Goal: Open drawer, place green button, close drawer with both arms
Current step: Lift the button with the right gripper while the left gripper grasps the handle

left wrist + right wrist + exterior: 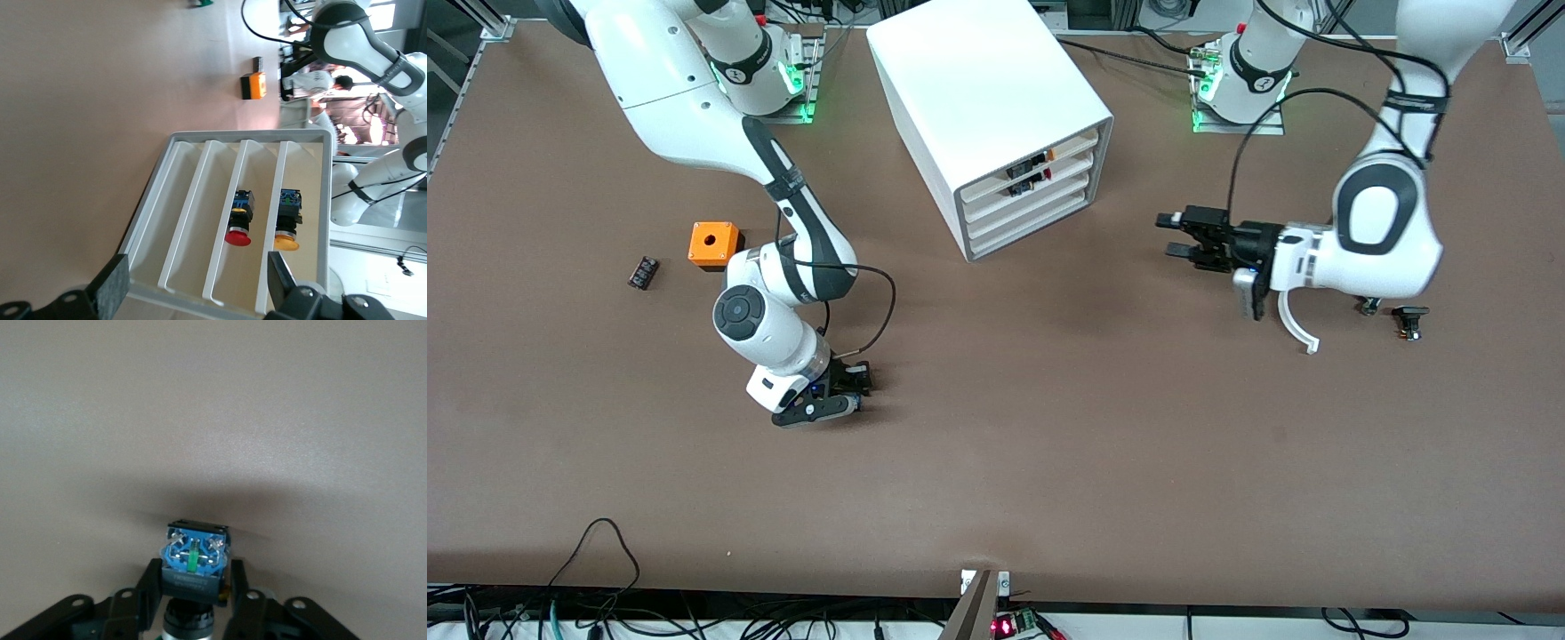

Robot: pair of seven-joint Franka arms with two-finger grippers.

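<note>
My front camera looks down from high across the table point(1049, 462). My left wrist camera faces the cabinet point(320, 200), shared at 12 o'clock in front point(996, 116); my right wrist camera sits close above the tabletop.

Both arms point(694, 98) are showing glossy white shells with grey-black joints, black cables looping along them, green lights glowing at the bases, each ending in a black two-finger gripper.
</note>
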